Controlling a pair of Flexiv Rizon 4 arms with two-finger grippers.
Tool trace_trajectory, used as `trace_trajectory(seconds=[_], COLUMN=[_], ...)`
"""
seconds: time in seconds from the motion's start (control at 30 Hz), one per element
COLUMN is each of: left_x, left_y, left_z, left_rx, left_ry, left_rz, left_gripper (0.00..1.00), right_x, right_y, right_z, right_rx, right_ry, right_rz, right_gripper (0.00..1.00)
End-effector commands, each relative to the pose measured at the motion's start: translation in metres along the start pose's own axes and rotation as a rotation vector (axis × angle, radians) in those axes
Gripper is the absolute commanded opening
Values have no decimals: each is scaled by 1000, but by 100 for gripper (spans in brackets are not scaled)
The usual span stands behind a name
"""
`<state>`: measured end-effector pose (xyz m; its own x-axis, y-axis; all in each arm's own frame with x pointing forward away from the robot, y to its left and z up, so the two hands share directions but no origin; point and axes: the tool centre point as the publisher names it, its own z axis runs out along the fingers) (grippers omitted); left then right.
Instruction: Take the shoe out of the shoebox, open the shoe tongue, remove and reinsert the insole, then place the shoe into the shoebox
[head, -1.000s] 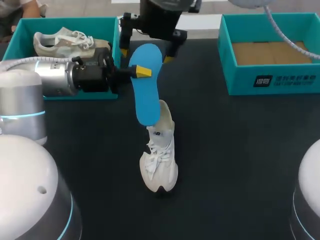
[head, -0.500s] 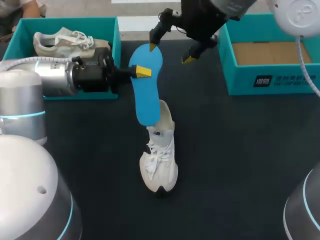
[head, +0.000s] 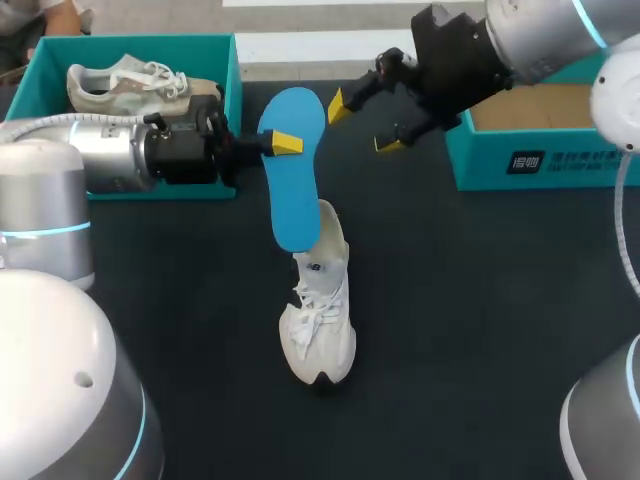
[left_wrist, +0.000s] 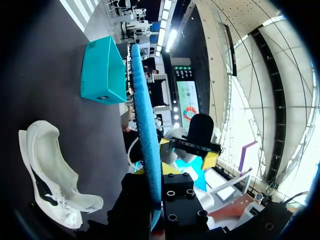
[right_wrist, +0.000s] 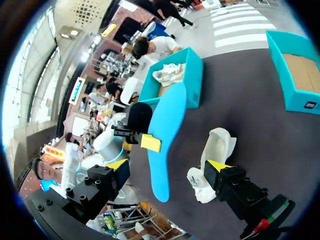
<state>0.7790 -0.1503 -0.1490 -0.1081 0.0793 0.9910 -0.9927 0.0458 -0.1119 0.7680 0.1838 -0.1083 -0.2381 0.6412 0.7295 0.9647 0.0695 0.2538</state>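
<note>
The white shoe (head: 320, 312) stands on its sole mid-surface (head: 480, 300), toe toward 6 o'clock. The left pincer (head: 276, 143) is clamped on the blue insole (head: 295, 190), gripping it edge-on near the far end. The insole is held level at 12 o'clock from the shoe (the right wrist view shows its near end clear of the heel). The right pincer (head: 364, 125) hovers at 2 o'clock from the insole, fingers spread, gripping nothing. A second shoe (head: 130, 82) lies in the left shoebox (head: 232, 70) at 10 o'clock. The right shoebox (head: 520, 160) sits at 2 o'clock.
</note>
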Motion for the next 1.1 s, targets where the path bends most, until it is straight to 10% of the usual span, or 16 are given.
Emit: trace_trajectory(seconds=[0.03,1.1], left_x=[0,0], left_y=[1,1], left_z=[0,0], left_rx=[2,2], left_ry=[-1,-1], left_rz=[0,0], left_gripper=[0,0], right_x=[-11,-46], right_y=[4,-1], right_z=[12,4], right_rx=[18,8], right_ry=[642,629], right_rz=[-4,98], right_gripper=[100,100])
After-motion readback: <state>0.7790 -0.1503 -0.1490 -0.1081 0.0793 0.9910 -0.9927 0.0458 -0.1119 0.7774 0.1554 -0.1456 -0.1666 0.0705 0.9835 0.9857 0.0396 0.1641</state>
